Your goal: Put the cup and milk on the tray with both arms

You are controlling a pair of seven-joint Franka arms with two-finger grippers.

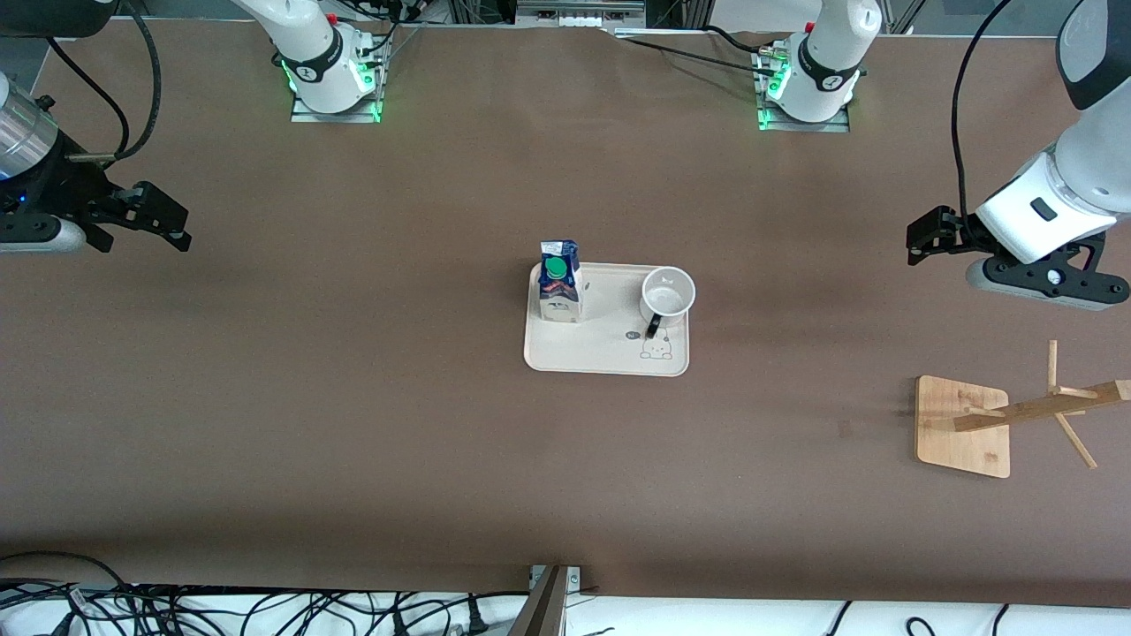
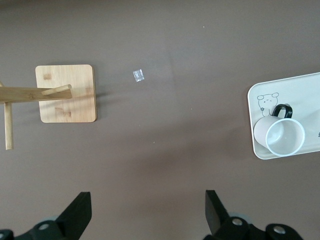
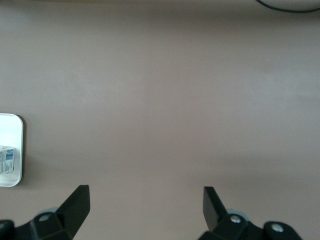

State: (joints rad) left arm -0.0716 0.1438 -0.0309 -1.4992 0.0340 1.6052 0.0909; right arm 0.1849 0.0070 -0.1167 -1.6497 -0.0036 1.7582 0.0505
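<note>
So the small blue-and-white gable-top milk carton with the green cap (image 1: 560,281) and the little white enamel cup with a black handle (image 1: 667,294) both sit upright on the cream rounded-corner tray (image 1: 601,353), mid-table (image 1: 353,397). Left claw (image 1: 923,237) and right claw (image 1: 163,221) hang spread wide and empty over bare table at their own ends, well apart from the tray.

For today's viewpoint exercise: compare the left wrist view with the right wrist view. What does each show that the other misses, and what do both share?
Only the left wrist view shows the cup standing on the tray, the wooden rack, and the open left gripper. Only the right wrist view shows a sliver of the milk and the open right gripper. Both share the tray and the brown table.
</note>
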